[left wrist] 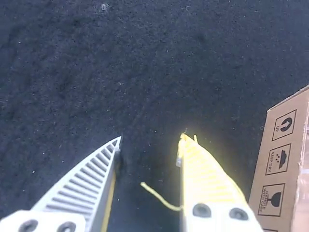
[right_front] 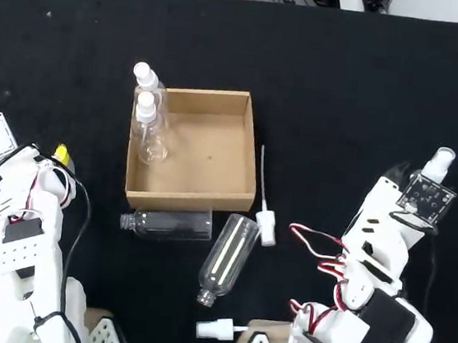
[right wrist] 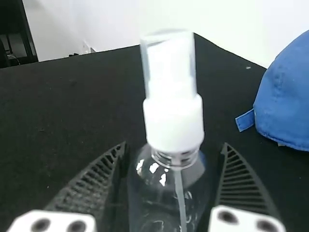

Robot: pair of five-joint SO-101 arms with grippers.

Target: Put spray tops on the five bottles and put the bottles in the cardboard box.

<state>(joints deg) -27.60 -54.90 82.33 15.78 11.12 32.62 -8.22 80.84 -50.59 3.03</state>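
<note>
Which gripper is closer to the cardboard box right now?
Left. The left gripper hovers beside one wall of the cardboard box; the right gripper, open around a capped bottle, is well beyond the opposite wall.

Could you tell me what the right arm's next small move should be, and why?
Probably close the right gripper's fingers on the bottle between them: it already wears a spray top, and the box has room beside two capped bottles.

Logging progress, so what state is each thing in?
Box: open, upright.
Capped bottles: standing in box.
Uncapped bottles: lying on table.
Spray tops: loose on table.
Third capped bottle: between right gripper's open fingers, not held.
Left gripper: partly open, empty.
</note>
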